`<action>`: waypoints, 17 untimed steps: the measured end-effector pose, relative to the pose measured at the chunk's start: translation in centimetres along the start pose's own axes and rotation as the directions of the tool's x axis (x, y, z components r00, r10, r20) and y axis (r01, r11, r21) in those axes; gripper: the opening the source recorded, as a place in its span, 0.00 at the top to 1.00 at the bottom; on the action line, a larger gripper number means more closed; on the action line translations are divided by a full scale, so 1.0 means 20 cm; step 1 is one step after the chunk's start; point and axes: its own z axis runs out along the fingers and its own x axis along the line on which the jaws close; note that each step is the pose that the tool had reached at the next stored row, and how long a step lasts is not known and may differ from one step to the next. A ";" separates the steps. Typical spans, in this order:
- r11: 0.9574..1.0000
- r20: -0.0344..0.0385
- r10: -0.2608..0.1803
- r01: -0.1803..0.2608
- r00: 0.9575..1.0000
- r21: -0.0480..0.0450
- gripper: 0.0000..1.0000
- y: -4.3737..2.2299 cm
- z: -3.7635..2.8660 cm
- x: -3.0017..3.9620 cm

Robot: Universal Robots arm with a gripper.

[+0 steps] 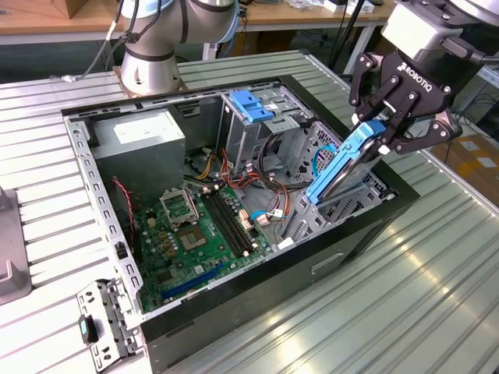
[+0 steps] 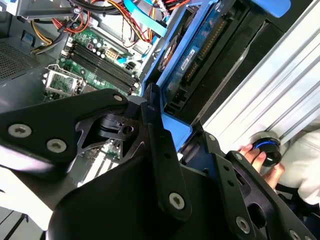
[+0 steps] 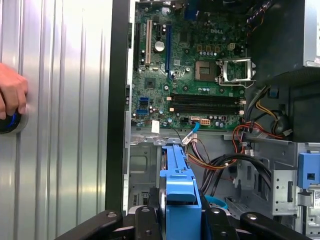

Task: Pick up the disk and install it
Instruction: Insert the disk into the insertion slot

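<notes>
The disk [image 1: 339,171], a dark drive in a bright blue carrier, hangs tilted over the open computer case [image 1: 234,327]. Its lower end dips into the grey drive cage [image 1: 327,214] at the exterior view's right side of the case. My gripper [image 1: 382,134] is shut on the disk's upper end. In the first wrist view the carrier's blue rail [image 3: 177,182] runs out from between my black fingers [image 3: 145,220]. The second wrist view shows the disk's underside and connector [image 2: 200,47] beyond the gripper [image 2: 175,127].
Inside the case lie the green motherboard [image 1: 195,234], a grey power supply box [image 1: 140,132], a light-blue latch piece [image 1: 253,105] and loose cables [image 1: 269,210]. A person's hand [image 3: 10,95] rests on a round knob on the ribbed metal table [image 1: 437,296]. A loose bracket [image 1: 105,319] lies by the case.
</notes>
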 end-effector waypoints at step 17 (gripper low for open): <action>1.000 0.000 0.000 0.000 1.000 0.000 0.56 0.000 0.012 0.001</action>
